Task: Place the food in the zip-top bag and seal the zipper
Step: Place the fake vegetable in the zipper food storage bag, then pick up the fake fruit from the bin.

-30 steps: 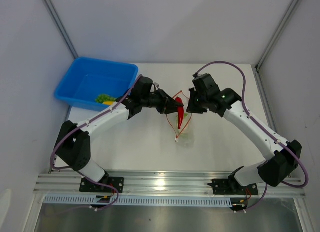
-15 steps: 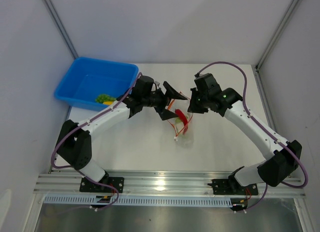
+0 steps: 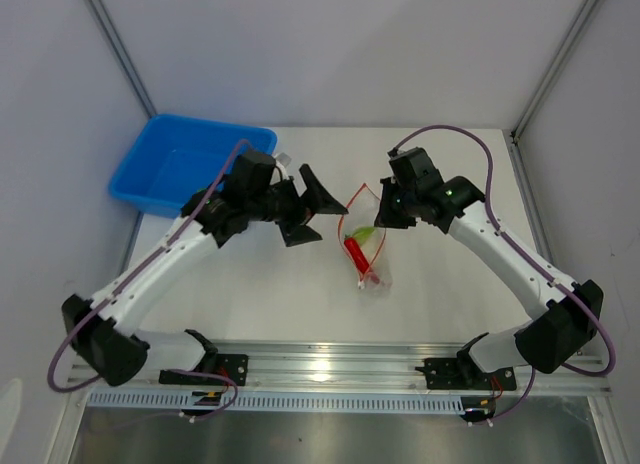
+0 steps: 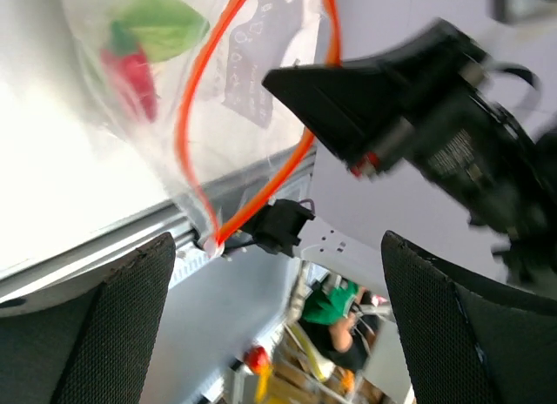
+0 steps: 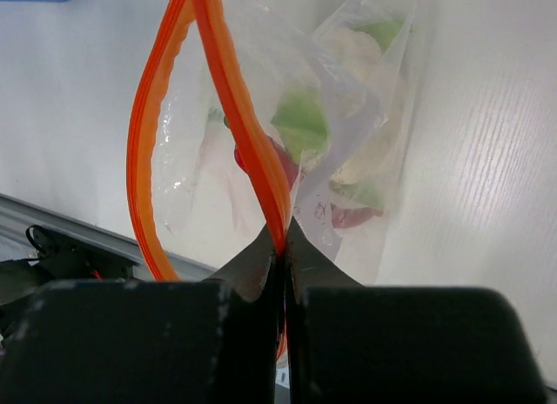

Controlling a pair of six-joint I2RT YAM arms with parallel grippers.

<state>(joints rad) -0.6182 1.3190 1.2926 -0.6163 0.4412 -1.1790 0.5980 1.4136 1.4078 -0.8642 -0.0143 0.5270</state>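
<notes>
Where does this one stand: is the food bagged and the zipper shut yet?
Done: the red chili and green-and-white pieces lie inside the zip-top bag. In hand: the right gripper pinches the zipper at the bag's mouth; the left gripper is open and empty beside it. Left: the zipper gapes in a loop, unsealed. The left arm hides part of the blue bin, so more food may wait there.

You will find no legible text, label or number in any view. The zip-top bag (image 4: 261, 64) carries faint printing, too blurred and small for you to read.
</notes>
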